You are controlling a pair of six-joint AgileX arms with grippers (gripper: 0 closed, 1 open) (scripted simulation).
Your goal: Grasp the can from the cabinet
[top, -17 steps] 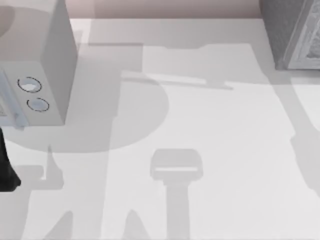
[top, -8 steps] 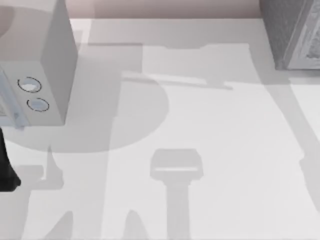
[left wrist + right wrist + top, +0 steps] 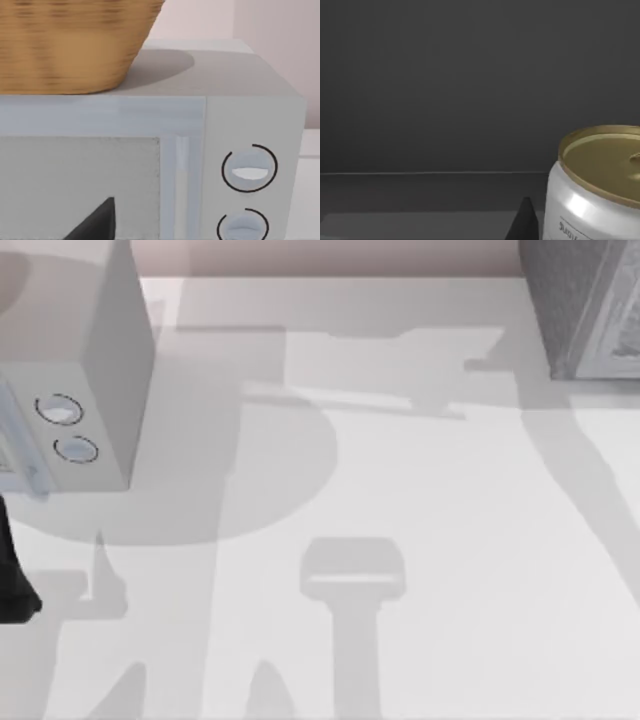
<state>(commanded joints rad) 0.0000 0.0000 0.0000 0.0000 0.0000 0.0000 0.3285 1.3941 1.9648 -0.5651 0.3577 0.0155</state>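
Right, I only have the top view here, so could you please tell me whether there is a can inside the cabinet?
Observer: The right wrist view shows a white can with a gold lid, standing upright in a dark interior.
Operator: Thank you. Is the right gripper near it?
Observer: A dark part of the right gripper shows close beside the can. I cannot tell whether it touches.
Operator: And what does the left wrist view add?
Observer: The left gripper is in front of the light grey box with two dials, and a woven basket stands on top of that box.
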